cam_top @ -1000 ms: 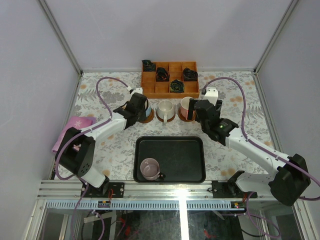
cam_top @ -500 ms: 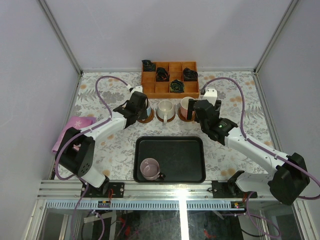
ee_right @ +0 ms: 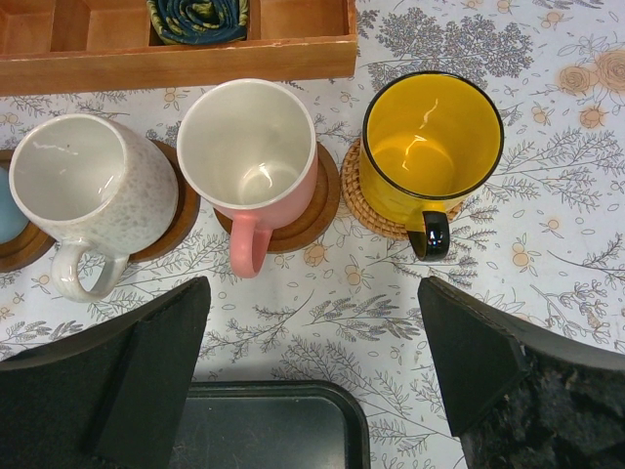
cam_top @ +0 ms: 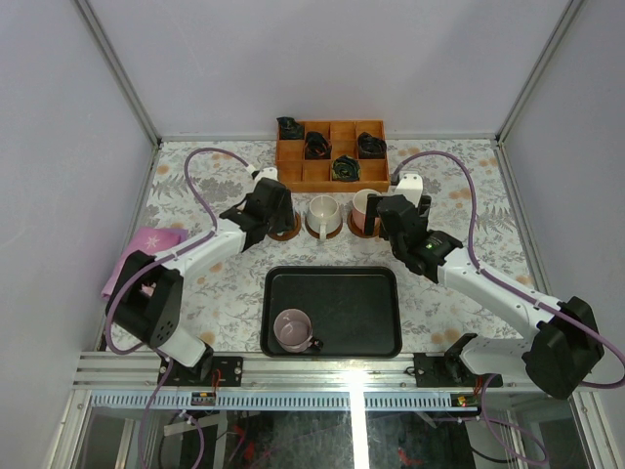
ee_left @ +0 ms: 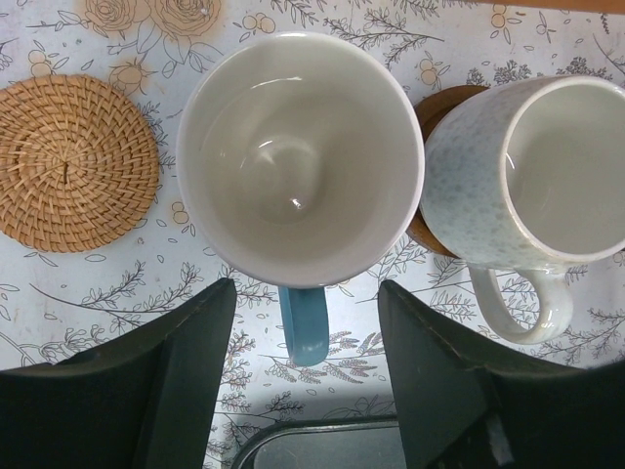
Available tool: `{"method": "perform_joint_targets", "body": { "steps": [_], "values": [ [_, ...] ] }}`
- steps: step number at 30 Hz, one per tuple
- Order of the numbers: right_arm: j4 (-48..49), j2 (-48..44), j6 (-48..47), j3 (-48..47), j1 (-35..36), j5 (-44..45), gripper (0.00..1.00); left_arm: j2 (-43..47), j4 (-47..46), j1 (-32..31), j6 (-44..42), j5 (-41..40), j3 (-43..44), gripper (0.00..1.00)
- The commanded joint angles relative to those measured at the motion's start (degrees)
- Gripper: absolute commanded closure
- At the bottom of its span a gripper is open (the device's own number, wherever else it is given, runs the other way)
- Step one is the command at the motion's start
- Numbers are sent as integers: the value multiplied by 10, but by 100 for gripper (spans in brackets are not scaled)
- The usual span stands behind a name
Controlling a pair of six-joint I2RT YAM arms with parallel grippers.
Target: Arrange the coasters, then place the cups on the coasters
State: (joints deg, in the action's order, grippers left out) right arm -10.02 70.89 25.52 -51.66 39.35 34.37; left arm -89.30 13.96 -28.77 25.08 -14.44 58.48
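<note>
My left gripper (ee_left: 307,303) stands open around the blue handle of the light blue cup (ee_left: 298,156), with a gap on both sides of the handle. The cup sits upright, and a brown coaster (cam_top: 285,233) shows under it in the top view. An empty tan woven coaster (ee_left: 73,161) lies to its left. To its right stand the cream cup (ee_right: 88,186), the pink cup (ee_right: 249,156) and the yellow cup (ee_right: 430,147), each on a coaster. My right gripper (ee_right: 312,362) hangs open and empty in front of the pink and yellow cups. The mauve cup (cam_top: 293,330) stands in the black tray (cam_top: 371,303).
The orange wooden grid box (cam_top: 332,154) with dark bundles stands right behind the row of cups. The black tray lies just in front of both grippers. A pink cloth (cam_top: 146,249) lies at the left edge of the table.
</note>
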Motion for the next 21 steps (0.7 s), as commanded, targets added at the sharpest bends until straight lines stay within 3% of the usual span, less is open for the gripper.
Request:
{"method": "perform_joint_targets", "body": {
  "steps": [1, 21],
  "values": [
    [7, -3, 9, -21, -3, -1, 4, 27, -6, 3, 6, -7, -5, 39],
    [11, -13, 20, -8, -3, -11, 4, 46, 4, 3, 25, -35, -51, 36]
  ]
}}
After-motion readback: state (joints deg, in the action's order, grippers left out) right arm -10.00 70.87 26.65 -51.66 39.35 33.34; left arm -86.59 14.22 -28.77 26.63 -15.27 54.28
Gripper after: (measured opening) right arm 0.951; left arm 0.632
